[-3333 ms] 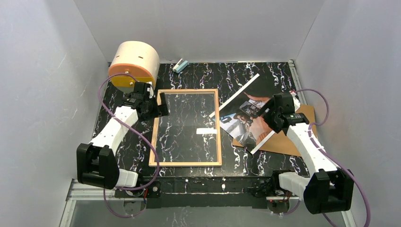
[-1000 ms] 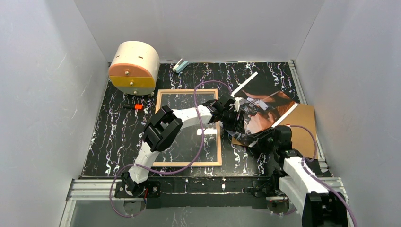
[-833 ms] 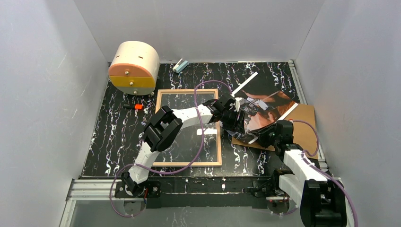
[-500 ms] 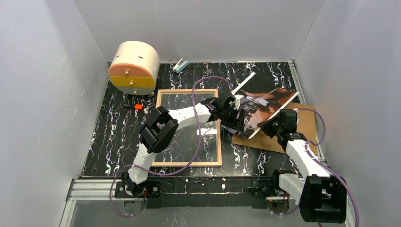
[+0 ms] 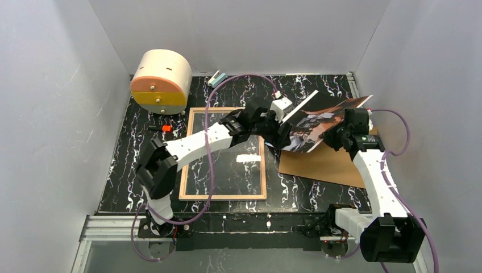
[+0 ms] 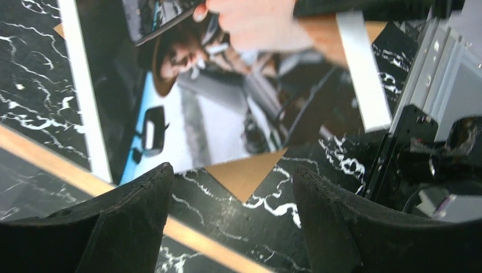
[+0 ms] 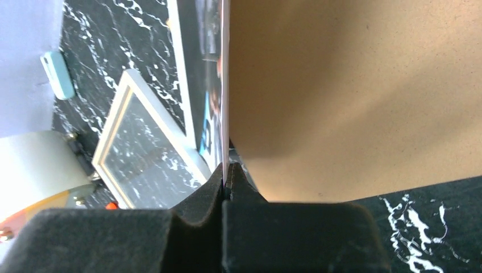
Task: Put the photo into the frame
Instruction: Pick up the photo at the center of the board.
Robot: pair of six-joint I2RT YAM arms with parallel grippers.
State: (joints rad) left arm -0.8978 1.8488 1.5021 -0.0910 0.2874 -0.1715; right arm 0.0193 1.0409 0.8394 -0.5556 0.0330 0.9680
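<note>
Between closed fingers of the right tool [image 7: 226, 181], the glossy white-bordered photo print [image 5: 310, 122] is pinched, raised aslant mid-transfer; the left tool [image 6: 227, 187] is spread beside it. Lowering onto the wood-rimmed glass frame [image 5: 227, 197], leftward, is judged next.

light wood frame [image 5: 223, 197], black white-veined table [image 5: 128, 165], brown board [image 5: 324, 165]

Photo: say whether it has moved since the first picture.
Yes: the photo has shifted back and tilted up, uncovering most of the brown backing board.
</note>
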